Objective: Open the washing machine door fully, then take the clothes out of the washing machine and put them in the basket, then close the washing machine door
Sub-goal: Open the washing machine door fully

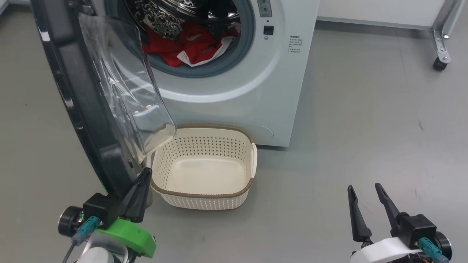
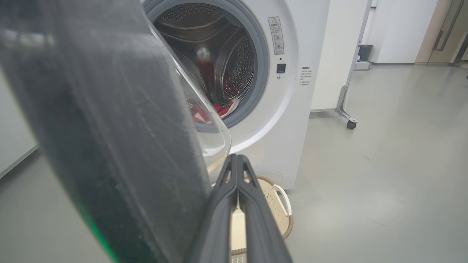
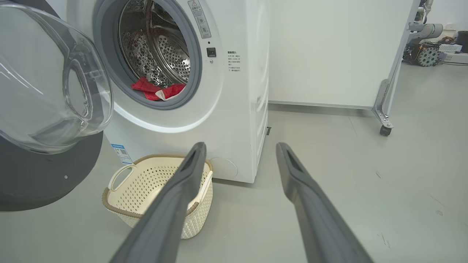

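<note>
Head view: glossy black-rimmed round glass washing machine door [image 1: 84,109] open at nine o'clock; left gripper [image 1: 145,174] closed, empty, beside it. Red jersey clothes [image 1: 190,44] in white front-loading washing machine [image 1: 256,91] at twelve. Left wrist view: jaws together; door-opening judged nearly done. Right wrist view: right gripper [image 3: 240,146] spread, empty; next, reach for clothes.

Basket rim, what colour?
Brown, woven-look, around the cream perforated basket. Head view shows it best.

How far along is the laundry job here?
Done: the washing machine door stands swung open. In hand: the left gripper, shut, sits at the door's lower rim; the right gripper is open and empty. Left: the clothes lie in the washing machine, the basket is empty, and the door needs closing.
</note>
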Available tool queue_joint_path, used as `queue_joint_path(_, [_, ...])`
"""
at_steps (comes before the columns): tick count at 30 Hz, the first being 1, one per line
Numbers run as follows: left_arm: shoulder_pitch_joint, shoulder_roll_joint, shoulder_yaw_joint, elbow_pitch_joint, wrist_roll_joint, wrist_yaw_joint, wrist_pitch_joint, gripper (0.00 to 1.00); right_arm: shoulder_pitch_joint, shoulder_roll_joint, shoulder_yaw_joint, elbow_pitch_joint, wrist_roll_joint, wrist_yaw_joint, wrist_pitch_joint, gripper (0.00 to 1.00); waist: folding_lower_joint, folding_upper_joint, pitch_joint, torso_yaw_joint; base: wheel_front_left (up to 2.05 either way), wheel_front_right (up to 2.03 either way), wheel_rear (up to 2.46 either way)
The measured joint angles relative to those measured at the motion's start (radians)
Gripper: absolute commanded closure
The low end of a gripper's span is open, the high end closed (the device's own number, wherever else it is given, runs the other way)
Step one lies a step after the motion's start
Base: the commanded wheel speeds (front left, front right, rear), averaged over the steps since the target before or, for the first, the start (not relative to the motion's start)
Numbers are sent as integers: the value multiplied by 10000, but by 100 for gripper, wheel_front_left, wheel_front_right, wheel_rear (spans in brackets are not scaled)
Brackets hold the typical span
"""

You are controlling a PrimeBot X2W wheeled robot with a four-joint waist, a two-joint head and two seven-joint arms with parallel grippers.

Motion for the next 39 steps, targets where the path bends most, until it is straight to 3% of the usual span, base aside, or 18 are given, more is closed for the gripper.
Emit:
queue_joint_path(19, [-107, 54, 761, 458, -192, 19, -188, 100, 102, 86, 165, 151, -198, 284, 0, 0, 0, 0, 64, 1506, 0, 0, 0])
queue_joint_path(39, [-501, 447, 2617, 412, -1239, 278, -272, 100, -401, 27, 410, 268, -650, 293, 2, 0, 0, 0, 1418, 1933, 0, 0, 0])
